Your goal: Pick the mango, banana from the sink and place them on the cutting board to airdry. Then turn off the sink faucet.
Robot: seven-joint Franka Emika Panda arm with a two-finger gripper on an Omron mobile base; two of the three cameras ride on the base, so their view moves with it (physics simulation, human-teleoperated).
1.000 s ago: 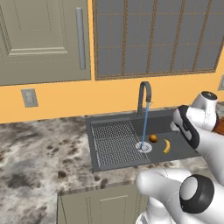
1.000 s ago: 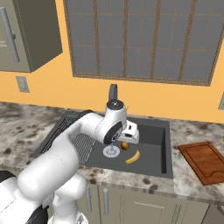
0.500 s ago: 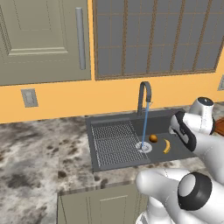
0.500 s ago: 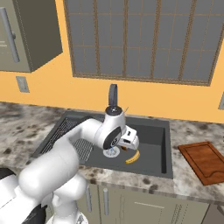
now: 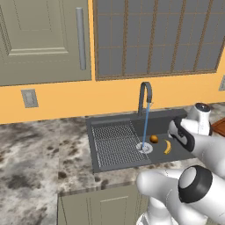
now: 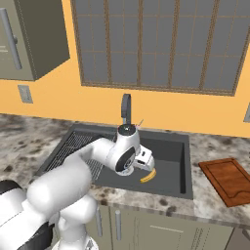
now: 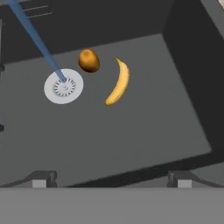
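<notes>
Mango [image 7: 89, 60] on the sink [image 7: 144, 140] floor just beside the round silver drain [image 7: 64, 86], near but apart from the banana [image 7: 118, 82], which lies a little further from the drain on the same bare floor. Neither fruit lifted yet; both well apart from the cutting board [image 6: 229, 179], which rests on the desk [image 6: 205, 146] beyond the basin's far wall from the drain. Hand [image 7: 111, 179] poised above the basin with fingertips spread wide, empty, looking down at both fruits. Probably best to come straight down over the mango first, centring it between the fingertips and closing across its widest girth, since a smooth ball-like body will likely squirt out of an off-centre pinch. Worth keeping clear of the banana's near tip during descent so it is not knocked. Water running: thin blue stream [image 5: 145, 125] from the dark gooseneck sink faucet [image 5: 144, 96] landing on the drain, so the fruit skins may be wet and slippery. Mango rounded, orange-brown, matte; banana a slim yellow crescent tapering at both ends; basin flat, dark grey and smooth, with a ribbed grid drainboard [image 5: 113, 141] on the side of the drain away from the fruits; board reddish-brown wood; desk mottled stone.
</notes>
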